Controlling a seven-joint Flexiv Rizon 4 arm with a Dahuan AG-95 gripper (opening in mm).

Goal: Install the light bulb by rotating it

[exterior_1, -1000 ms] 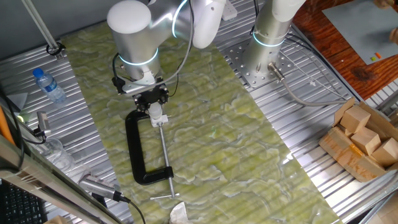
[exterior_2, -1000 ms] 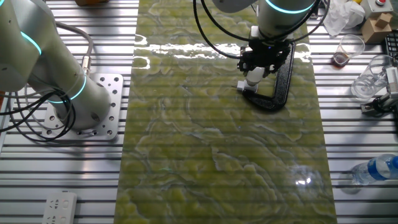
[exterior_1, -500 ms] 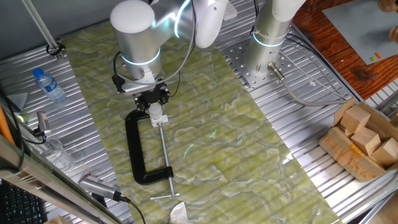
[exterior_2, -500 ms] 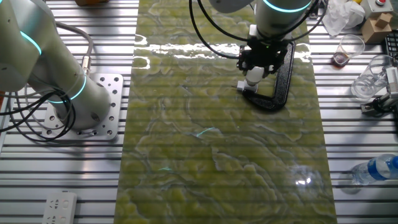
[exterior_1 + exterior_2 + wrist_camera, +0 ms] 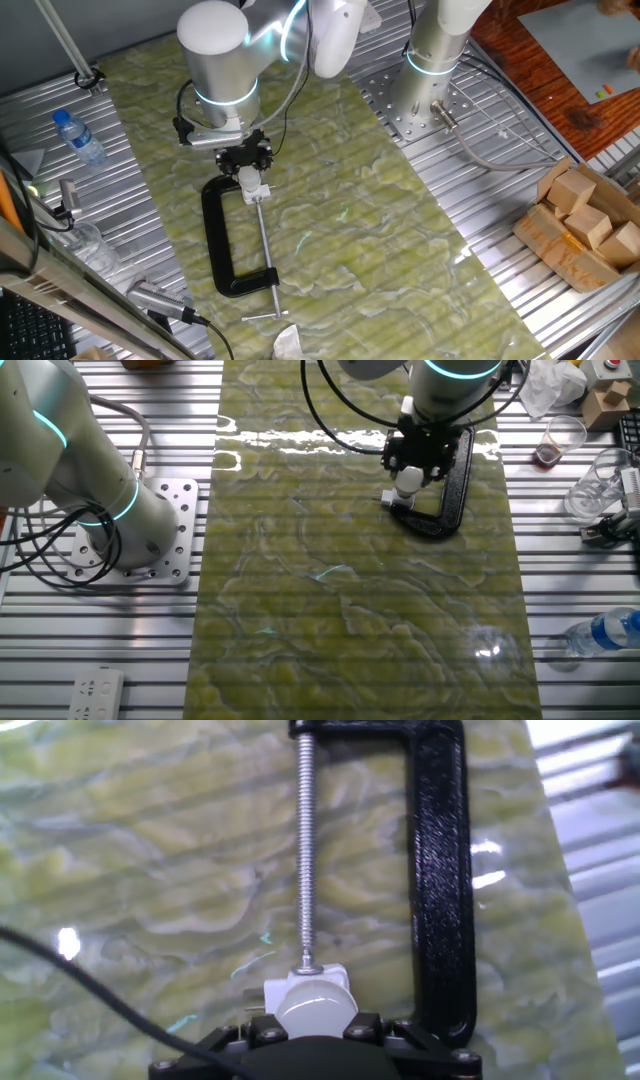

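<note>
The small white light bulb (image 5: 316, 1011) sits in the white blocky socket (image 5: 335, 979), which the black C-clamp (image 5: 440, 870) holds with its screw (image 5: 305, 850) on the green mat. My gripper (image 5: 315, 1026) stands straight over the bulb, its black fingers (image 5: 262, 1032) pressed on both sides of it. In one fixed view the gripper (image 5: 245, 159) is above the bulb and socket (image 5: 250, 184) at the clamp's (image 5: 215, 240) top end. In the other fixed view the bulb (image 5: 407, 479) shows below the gripper (image 5: 416, 458), above the socket (image 5: 397, 501).
A clear bottle with a blue cap (image 5: 77, 136) lies at the left on the metal table. A second arm's base (image 5: 430, 70) stands at the back. Wooden blocks in a box (image 5: 585, 225) are at the right. A cup (image 5: 560, 440) and clear plastic ware (image 5: 600, 485) stand beside the mat.
My hand has turned a little about its own axis over the bulb. The bulb, socket and clamp stay in the same place.
</note>
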